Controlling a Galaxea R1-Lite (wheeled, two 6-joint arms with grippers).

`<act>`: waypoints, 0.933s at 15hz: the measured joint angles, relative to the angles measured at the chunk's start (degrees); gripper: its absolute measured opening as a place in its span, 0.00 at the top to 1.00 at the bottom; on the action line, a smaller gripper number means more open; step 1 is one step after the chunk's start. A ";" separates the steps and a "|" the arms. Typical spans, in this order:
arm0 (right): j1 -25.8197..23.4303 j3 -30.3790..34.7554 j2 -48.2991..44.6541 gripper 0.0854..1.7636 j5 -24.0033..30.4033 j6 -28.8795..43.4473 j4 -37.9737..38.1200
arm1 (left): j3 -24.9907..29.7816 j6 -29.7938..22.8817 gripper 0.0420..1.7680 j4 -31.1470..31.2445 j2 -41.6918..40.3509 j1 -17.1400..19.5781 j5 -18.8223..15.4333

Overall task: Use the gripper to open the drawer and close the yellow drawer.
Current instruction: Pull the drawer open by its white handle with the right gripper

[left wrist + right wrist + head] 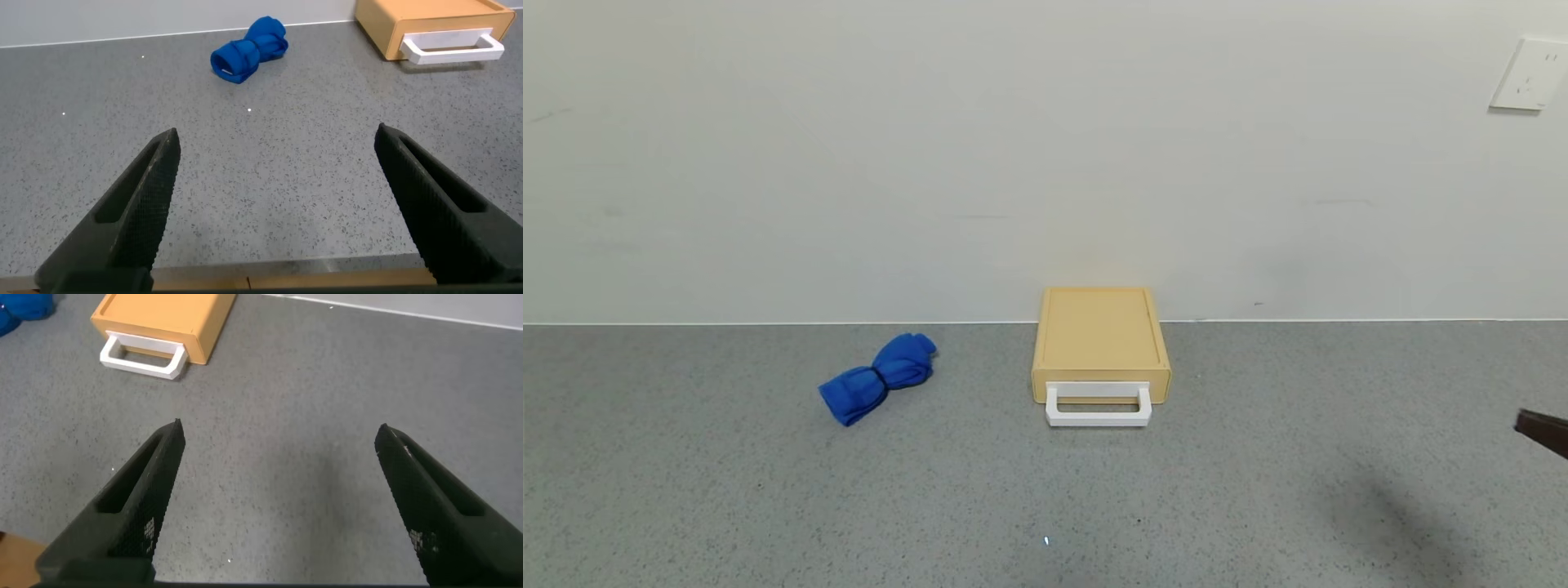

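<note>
The pale-yellow drawer (1101, 339) stands shut against the back wall at the middle of the grey table, its white loop handle (1098, 406) facing me. It also shows in the left wrist view (425, 20) and the right wrist view (163, 318). My right gripper (279, 434) is open and empty above bare table, well to the right of the drawer; only a dark tip (1543, 430) of it shows at the right edge of the head view. My left gripper (278, 135) is open and empty over the table's near edge, out of the head view.
A blue bundled cloth (878, 377) lies on the table left of the drawer, also in the left wrist view (248, 51). A white wall socket (1529, 73) sits high on the back wall, at the right. The table's front edge (278, 273) lies under my left gripper.
</note>
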 joint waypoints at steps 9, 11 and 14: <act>18.96 -25.70 36.90 0.49 -9.78 3.43 0.38 | 0.00 0.06 0.03 0.00 0.00 0.00 -0.02; 22.65 -30.62 43.39 0.60 -11.92 5.56 0.46 | 0.00 0.09 0.03 0.00 0.00 0.00 0.00; 26.59 -37.85 52.18 0.98 -14.46 7.79 0.95 | 0.00 0.09 0.03 0.00 0.00 -0.02 0.00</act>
